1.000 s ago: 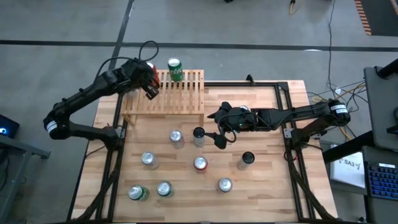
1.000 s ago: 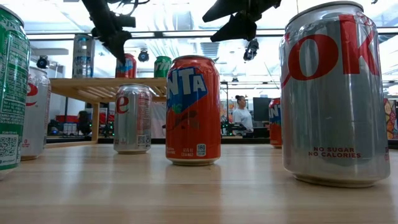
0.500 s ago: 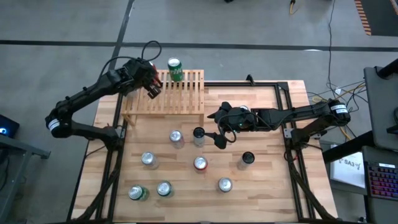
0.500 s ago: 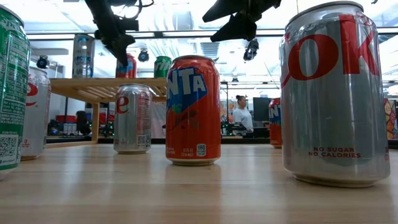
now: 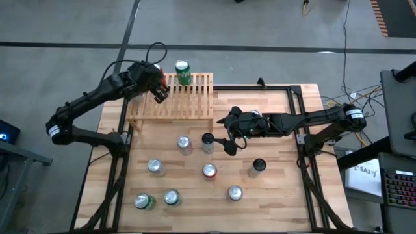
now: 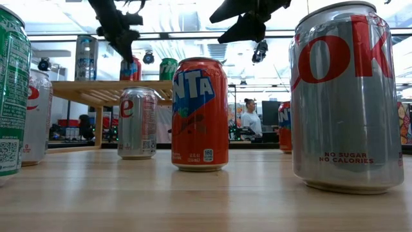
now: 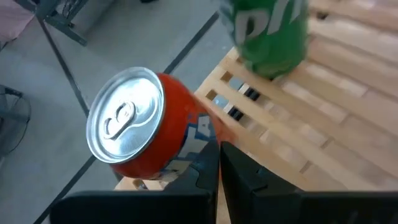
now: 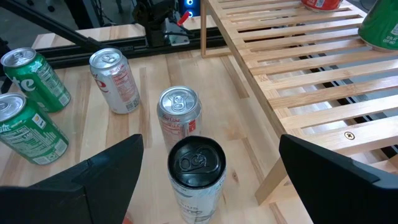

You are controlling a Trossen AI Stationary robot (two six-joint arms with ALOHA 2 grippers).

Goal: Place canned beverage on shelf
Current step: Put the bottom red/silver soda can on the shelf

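The shelf (image 5: 175,97) is a light-wood slatted rack at the table's far left. A red-orange can (image 5: 156,69) stands upright on its far left corner, and a green can (image 5: 182,71) stands on its far edge. My left gripper (image 5: 158,93) is shut, just above and beside the red-orange can (image 7: 140,127). In the low view the left gripper (image 6: 121,38) hangs over that can (image 6: 131,68). My right gripper (image 5: 229,144) is open at the table's middle. A black can (image 8: 198,171) stands on the table ahead of the right gripper (image 8: 211,140). My left gripper's shut fingers (image 7: 199,177) stand close beside the red-orange can's side wall (image 7: 186,146), coming from above. I cannot tell whether they touch it. The can stands on the shelf's slats.
Several more cans stand on the table's near half, among them a silver one (image 5: 184,143), a red-topped one (image 5: 209,170), a black one (image 5: 258,165) and a green one (image 5: 144,202). A black frame rail (image 5: 260,88) runs along the far edge. A person (image 6: 250,116) shows far behind.
In the low view my left gripper has barely moved, staying over the shelf's far left corner. The can stands where it was.
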